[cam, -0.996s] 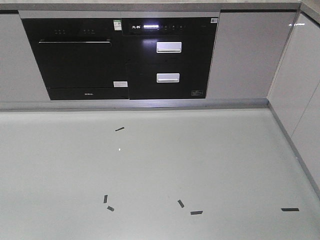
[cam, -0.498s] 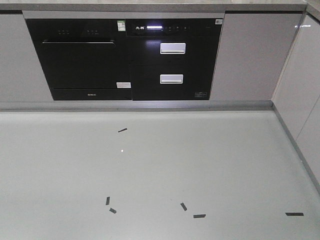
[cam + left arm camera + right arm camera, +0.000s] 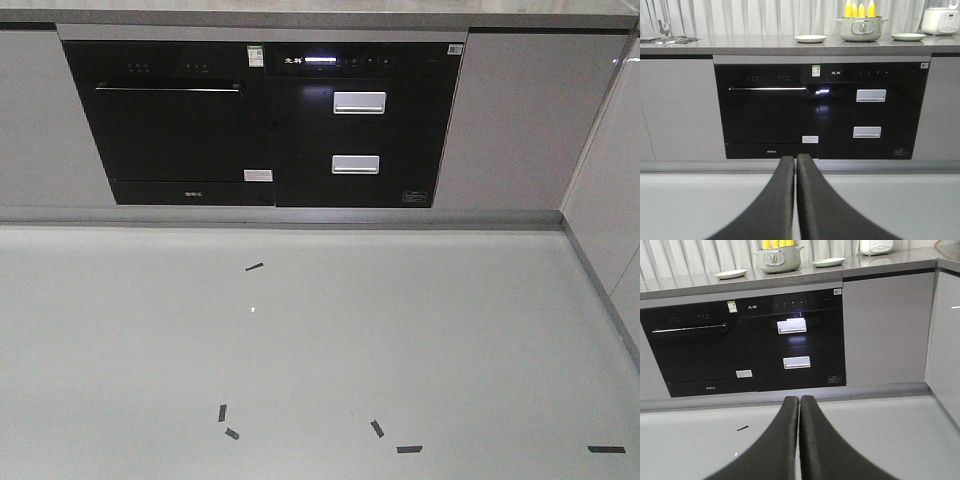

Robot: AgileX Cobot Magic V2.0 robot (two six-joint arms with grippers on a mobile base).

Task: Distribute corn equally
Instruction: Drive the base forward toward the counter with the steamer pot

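Front view: only the grey floor [image 3: 420,330], short black tape marks [image 3: 254,267] and the black oven [image 3: 170,130] beside the drawer unit [image 3: 358,130]. The countertop is cut off at the top edge, so its contents can't be seen here.

Left wrist view: left gripper [image 3: 795,159] is level and aimed straight at the oven front, low over the floor. Its fingers are pressed together with nothing between them. The corn [image 3: 860,9] is four cobs standing upright in the pot [image 3: 861,29] on the counter, well away from the gripper. The cream plate [image 3: 810,38] is left of the pot and the green plate [image 3: 908,36] is right of it; both look bare. Only the arm's fingers show.

Right wrist view: right gripper [image 3: 799,400] holds the same pose, pointed at the drawer unit, with fingers closed together on nothing. The frame's top edge crops the corn to its yellow bases above the pot rim. The cob count isn't readable here.
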